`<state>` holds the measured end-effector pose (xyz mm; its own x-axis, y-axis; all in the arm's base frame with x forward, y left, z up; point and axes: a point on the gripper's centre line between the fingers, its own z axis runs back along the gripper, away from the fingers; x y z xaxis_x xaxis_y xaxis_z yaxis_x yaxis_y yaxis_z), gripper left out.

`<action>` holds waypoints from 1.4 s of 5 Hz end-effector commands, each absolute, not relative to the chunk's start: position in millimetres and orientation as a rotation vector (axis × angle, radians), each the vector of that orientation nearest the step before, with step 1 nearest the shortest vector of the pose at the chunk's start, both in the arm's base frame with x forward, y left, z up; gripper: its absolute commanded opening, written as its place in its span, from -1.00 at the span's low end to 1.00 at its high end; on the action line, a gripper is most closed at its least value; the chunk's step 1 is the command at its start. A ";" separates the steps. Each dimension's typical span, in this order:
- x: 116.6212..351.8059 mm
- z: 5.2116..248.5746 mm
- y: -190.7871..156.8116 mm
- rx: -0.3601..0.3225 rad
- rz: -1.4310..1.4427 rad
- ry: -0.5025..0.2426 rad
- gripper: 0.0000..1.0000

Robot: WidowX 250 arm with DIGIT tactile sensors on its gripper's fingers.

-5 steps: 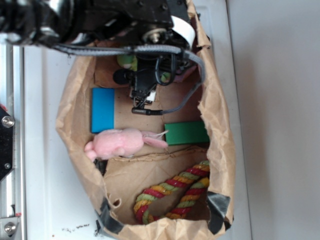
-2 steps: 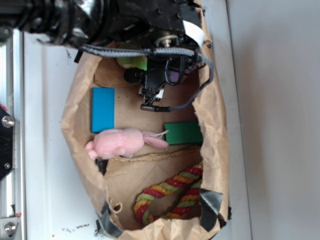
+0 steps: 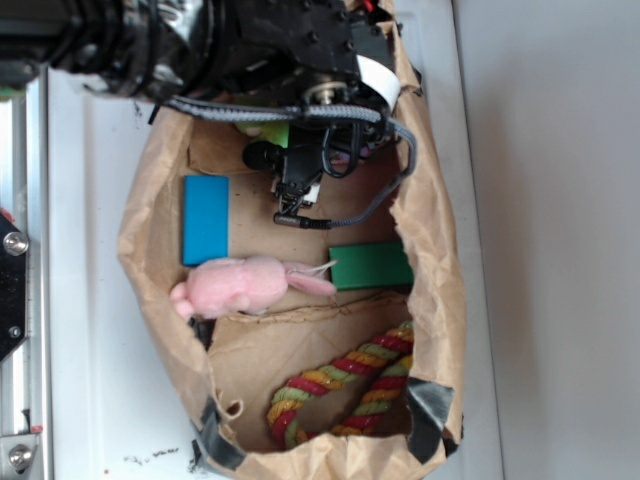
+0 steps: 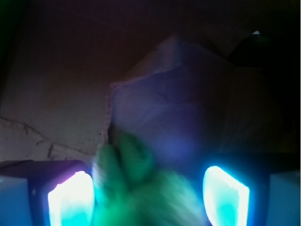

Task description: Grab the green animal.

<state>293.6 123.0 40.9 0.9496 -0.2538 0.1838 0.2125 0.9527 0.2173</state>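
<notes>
Gripper (image 4: 148, 197) is spread wide at the bottom of the wrist view with the green animal (image 4: 141, 188) sitting between its two glowing fingers (image 4: 70, 197), nothing pinched yet; in the exterior view the toy is just a green sliver (image 3: 268, 133) at the upper middle, inside the paper bag (image 3: 440, 250) under the arm; I'd drop a touch lower, keep the plush centred, then squeeze slow so the fuzz doesn't squirt out; steer clear of that purple thing (image 4: 174, 103) behind it.

I see a pink bunny (image 3: 235, 284), blue block (image 3: 206, 220), green block (image 3: 371, 266), red-yellow-green striped rope (image 3: 340, 385), brown bag (image 3: 435, 270), green animal (image 4: 136, 188).
</notes>
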 end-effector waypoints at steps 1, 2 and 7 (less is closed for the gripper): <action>283.7 51.7 125.8 0.205 -0.236 -0.210 1.00; 283.5 48.4 123.0 0.241 -0.216 -0.209 -1.00; 274.6 99.1 100.0 0.109 -0.166 -0.335 -1.00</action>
<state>271.8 93.3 83.1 0.9423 -0.1847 0.2792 0.1632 0.9816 0.0989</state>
